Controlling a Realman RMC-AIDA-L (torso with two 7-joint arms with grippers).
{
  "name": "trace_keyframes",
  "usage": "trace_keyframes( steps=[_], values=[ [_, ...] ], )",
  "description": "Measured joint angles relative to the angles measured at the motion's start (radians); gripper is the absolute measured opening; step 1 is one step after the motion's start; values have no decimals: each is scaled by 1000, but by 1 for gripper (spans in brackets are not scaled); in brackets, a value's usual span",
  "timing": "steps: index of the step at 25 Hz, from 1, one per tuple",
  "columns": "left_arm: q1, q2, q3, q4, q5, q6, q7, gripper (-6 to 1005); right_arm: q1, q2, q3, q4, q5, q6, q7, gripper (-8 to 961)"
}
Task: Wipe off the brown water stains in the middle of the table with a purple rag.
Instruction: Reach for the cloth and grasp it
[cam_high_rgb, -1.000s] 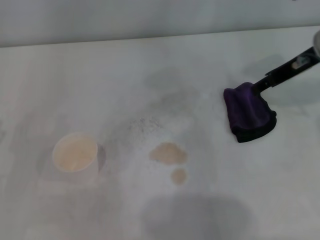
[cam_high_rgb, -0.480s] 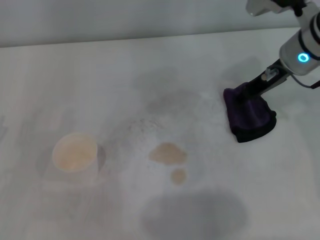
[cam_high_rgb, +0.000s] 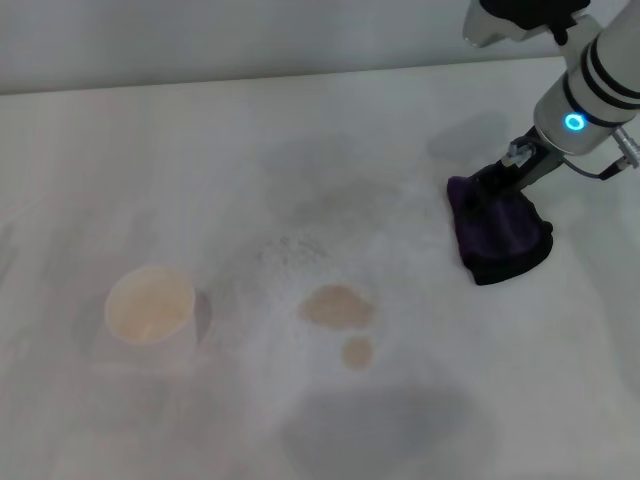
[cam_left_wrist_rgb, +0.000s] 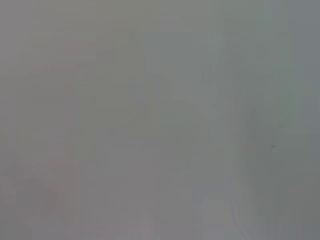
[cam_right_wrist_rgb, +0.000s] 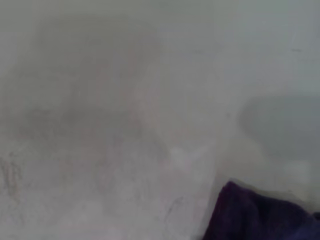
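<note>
The purple rag (cam_high_rgb: 497, 232) lies bunched on the white table (cam_high_rgb: 200, 180) at the right. It also shows in the right wrist view (cam_right_wrist_rgb: 260, 215). My right gripper (cam_high_rgb: 503, 177) comes in from the upper right and sits at the rag's far top edge, touching it. The brown water stains lie in the middle of the table, left of and nearer than the rag: a larger oval (cam_high_rgb: 337, 306) and a small dot (cam_high_rgb: 357, 351). Both are apart from the rag. The left arm is out of view; its wrist view shows only a blank grey surface.
A translucent plastic cup (cam_high_rgb: 150, 303) with pale liquid stands at the left. Faint grey shadows and speckles mark the table beyond the stains. The table's far edge (cam_high_rgb: 250, 78) meets a grey wall.
My right arm has swung further into view, its wrist now over the rag's far side. The rag, stains and cup have not moved.
</note>
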Motion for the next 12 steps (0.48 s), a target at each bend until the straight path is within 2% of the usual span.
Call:
trace_keyframes(
  steps=[12],
  values=[
    [-10, 0, 0, -2, -20, -3, 39, 872, 53, 1, -7, 100, -41, -40, 28, 634]
  ],
)
